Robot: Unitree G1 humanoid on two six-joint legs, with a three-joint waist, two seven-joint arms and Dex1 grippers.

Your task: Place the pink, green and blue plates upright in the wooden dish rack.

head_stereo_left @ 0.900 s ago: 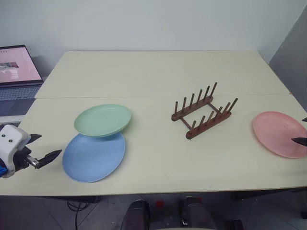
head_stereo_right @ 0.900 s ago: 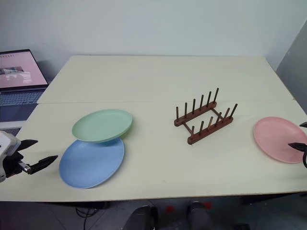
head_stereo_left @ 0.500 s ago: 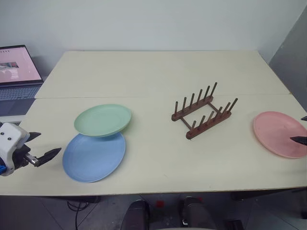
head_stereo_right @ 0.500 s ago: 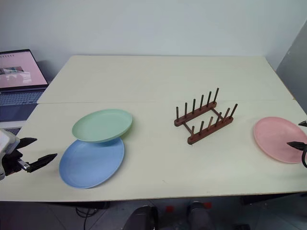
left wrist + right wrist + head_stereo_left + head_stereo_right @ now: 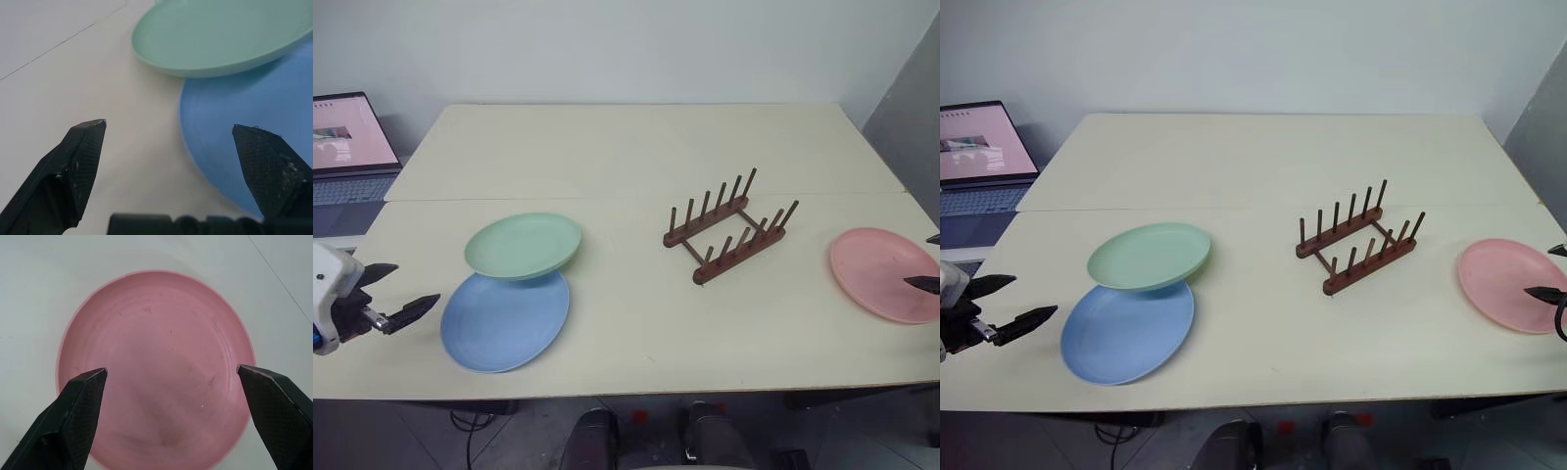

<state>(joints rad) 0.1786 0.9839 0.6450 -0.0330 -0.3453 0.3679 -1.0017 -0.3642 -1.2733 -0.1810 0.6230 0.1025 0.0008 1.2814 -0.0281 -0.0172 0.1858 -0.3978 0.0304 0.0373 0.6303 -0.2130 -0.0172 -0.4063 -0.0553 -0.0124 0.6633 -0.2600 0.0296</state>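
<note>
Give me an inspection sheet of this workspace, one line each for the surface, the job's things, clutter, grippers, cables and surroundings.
Surface: cream table with a seam running across it.
Job's things: green plate overlaps the far rim of the blue plate, on the table's left; pink plate lies flat on the right; wooden dish rack between them, no plates in it.
Clutter: nothing seen.
Grippers: left gripper open, just left of the blue plate; right gripper open, above the pink plate.
Cables: nothing seen on the table.
Surroundings: open laptop beyond the table's left edge; white wall behind.
</note>
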